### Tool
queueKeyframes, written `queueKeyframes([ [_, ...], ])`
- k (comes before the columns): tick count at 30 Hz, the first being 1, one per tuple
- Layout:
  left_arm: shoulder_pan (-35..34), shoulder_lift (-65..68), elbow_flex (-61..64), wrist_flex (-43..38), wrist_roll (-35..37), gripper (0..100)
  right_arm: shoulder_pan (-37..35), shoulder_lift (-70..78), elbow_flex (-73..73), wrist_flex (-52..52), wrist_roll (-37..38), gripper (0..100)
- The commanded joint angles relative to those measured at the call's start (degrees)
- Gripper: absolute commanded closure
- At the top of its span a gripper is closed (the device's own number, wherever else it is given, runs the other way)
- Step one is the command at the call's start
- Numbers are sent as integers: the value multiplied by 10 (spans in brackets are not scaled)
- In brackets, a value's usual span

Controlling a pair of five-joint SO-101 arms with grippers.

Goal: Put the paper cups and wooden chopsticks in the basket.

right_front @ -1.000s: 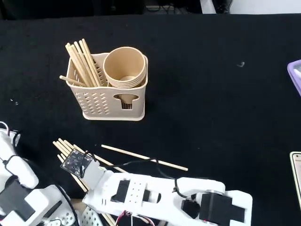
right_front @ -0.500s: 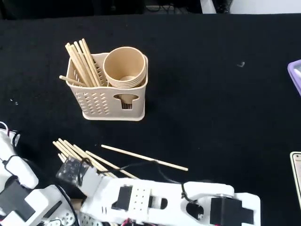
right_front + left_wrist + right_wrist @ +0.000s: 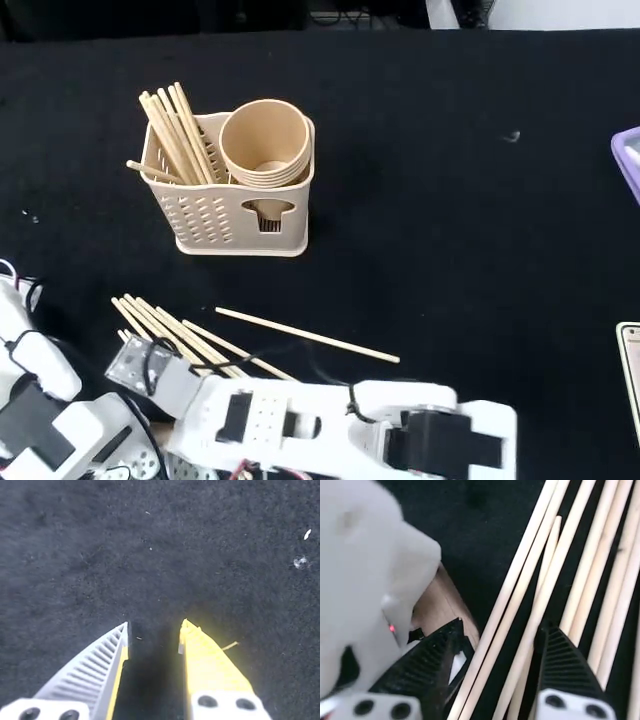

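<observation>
On the right gripper (image 3: 500, 630) the fingers (image 3: 564, 664) stand spread astride loose wooden chopsticks (image 3: 540, 595) lying on the tabletop (image 3: 480, 220), apart from the basket (image 3: 240, 215). Light, stiff, likely to roll, I'd say: pinch several mid-length. The left gripper (image 3: 155, 627) gapes, empty.

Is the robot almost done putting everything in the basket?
Roughly halfway. Done: the cups and a bunch of chopsticks stand in the basket. In hand: nothing yet, but the right gripper is open, its fingers on either side of some loose chopsticks on the table. Left: that loose pile and one single chopstick lying beside it.
</observation>
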Motion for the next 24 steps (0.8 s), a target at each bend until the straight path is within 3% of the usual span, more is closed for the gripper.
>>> queueKeyframes([
  [1,-7,-2,-35,2,4,830,28,36,-58,67,3,758],
  [9,-7,-2,-35,2,4,830,113,36,-59,113,32,758],
  [16,-6,-2,-35,2,4,830,120,35,-59,158,33,760],
  [21,-6,-2,-35,2,3,830,120,35,-59,156,33,867],
  [24,-6,-2,-35,2,3,830,120,35,-65,156,74,923],
])
